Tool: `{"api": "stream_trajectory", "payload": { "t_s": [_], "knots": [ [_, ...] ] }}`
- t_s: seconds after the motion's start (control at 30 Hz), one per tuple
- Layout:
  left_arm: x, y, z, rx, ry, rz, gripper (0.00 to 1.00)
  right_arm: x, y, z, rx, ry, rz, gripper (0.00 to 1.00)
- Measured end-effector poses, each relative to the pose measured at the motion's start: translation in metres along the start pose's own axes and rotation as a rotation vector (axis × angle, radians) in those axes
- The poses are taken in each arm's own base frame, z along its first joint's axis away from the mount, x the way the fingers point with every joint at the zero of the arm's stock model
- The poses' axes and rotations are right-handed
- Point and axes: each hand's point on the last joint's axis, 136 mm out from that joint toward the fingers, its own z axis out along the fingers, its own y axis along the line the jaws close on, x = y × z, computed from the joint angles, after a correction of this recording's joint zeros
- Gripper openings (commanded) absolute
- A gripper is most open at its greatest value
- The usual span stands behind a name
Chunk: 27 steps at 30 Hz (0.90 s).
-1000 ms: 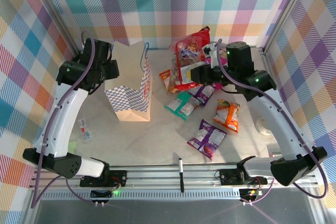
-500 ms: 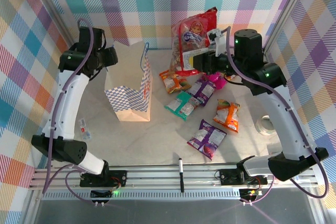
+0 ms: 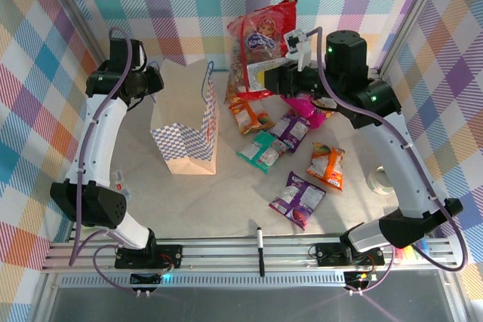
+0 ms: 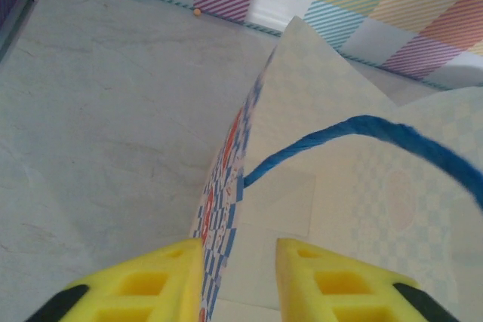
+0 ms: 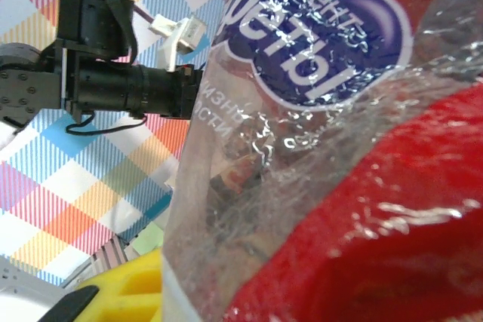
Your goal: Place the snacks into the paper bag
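The tan paper bag (image 3: 185, 130) with checked sides stands open at the left. My left gripper (image 3: 157, 82) is at its far left rim. In the left wrist view the gripper (image 4: 240, 269) straddles the bag's checked wall (image 4: 226, 186), and a gap still shows between the yellow fingers. The blue cord handle (image 4: 362, 130) arcs just beyond. My right gripper (image 3: 266, 79) is shut on the lower edge of the big red snack packet (image 3: 263, 35), held in the air right of the bag. That packet (image 5: 339, 148) is close to the lens, beside a yellow finger (image 5: 113, 292). Several snacks lie on the table: orange (image 3: 250, 117), pink (image 3: 309, 105), teal (image 3: 260, 148).
More packets lie further right and nearer: purple (image 3: 293, 130), orange (image 3: 327, 165) and purple (image 3: 298, 197). A black marker pen (image 3: 259, 246) rests by the front rail. A small clear wrapper (image 3: 121, 185) lies at the left. Checked walls close in the table.
My right arm has lifted the red packet off the pile and carried it up and left. The left gripper has shifted along the bag's rim and its jaws have narrowed.
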Motion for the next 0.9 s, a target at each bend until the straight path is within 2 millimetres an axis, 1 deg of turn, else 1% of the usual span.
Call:
{"api": "stream_trajectory", "payload": {
  "t_s": [0.1, 0.27, 0.43, 0.6, 0.7, 0.8, 0.9],
  "knots": [
    [0.001, 0.002, 0.002, 0.024, 0.002, -0.022, 0.24, -0.003, 0.013, 0.003, -0.036, -0.004, -0.018, 0.23],
    [0.002, 0.000, 0.004, 0.062, 0.006, -0.046, 0.20, -0.012, 0.038, 0.003, -0.095, -0.035, -0.063, 0.23],
    [0.003, 0.000, 0.005, 0.090, 0.008, -0.064, 0.19, -0.015, 0.050, 0.004, -0.125, -0.052, -0.087, 0.23],
    [0.006, 0.002, 0.006, 0.111, 0.012, -0.093, 0.16, -0.019, 0.053, 0.007, -0.141, -0.068, -0.109, 0.23],
    [0.007, 0.002, 0.005, 0.127, 0.013, -0.110, 0.15, -0.023, 0.051, 0.016, -0.150, -0.073, -0.118, 0.23],
    [0.006, 0.002, 0.002, 0.142, 0.004, -0.121, 0.13, -0.025, 0.049, 0.031, -0.169, -0.067, -0.115, 0.23],
    [0.006, 0.000, 0.001, 0.158, 0.000, -0.131, 0.13, -0.023, 0.044, 0.051, -0.186, -0.051, -0.098, 0.22]
  ]
}}
